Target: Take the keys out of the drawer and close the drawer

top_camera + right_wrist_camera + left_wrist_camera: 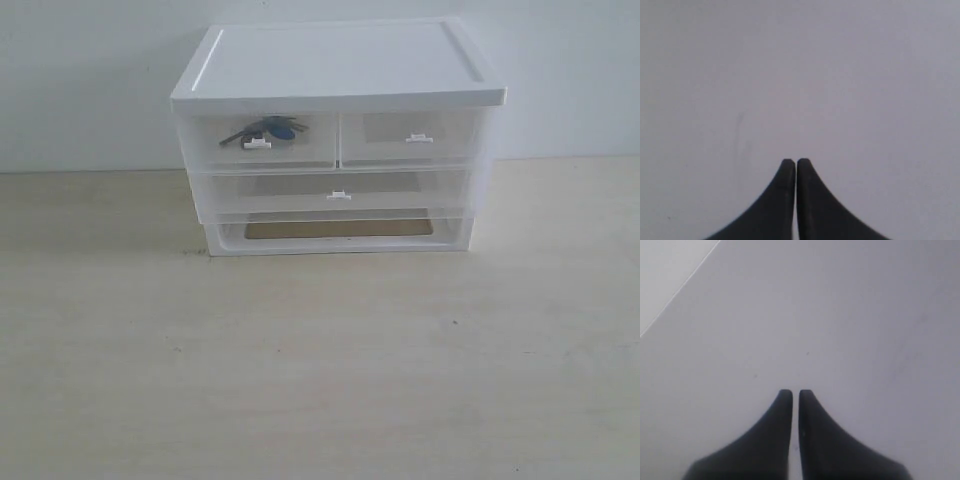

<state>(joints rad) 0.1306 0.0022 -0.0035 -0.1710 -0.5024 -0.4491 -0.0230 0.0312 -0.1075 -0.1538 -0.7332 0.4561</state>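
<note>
Pale surface (320,380) fills the foreground of the exterior view, and neither arm reaches into that view. Left claw (795,392): fingertips clenched to a hairline gap, grasping nothing, over plain pale ground, so it looks to be moving well apart from the work and not yet committed. Cabinet (335,60): white lid, clear body, set back on the surface near the wall, fronts facing the camera. Top left, the drawer (312,152) sits flush with its neighbour, so I judge it shut. The keys (268,130) lie inside it, grey metal and blue fob showing through the clear front just above the white tab handle (257,144). Judgement: with the front flush, that tab is the only purchase, and the drawer must be pulled out before the keys can be reached. The twin right drawer (380,148) shows no contents that I can make out. The full-width drawer (260,190) below is likewise flush, and the bottom bay (340,230) appears open-fronted. Right claw (796,161): fingertips pressed together, nothing between them, over the same plain ground. Task not yet begun, by the lie of things.
</note>
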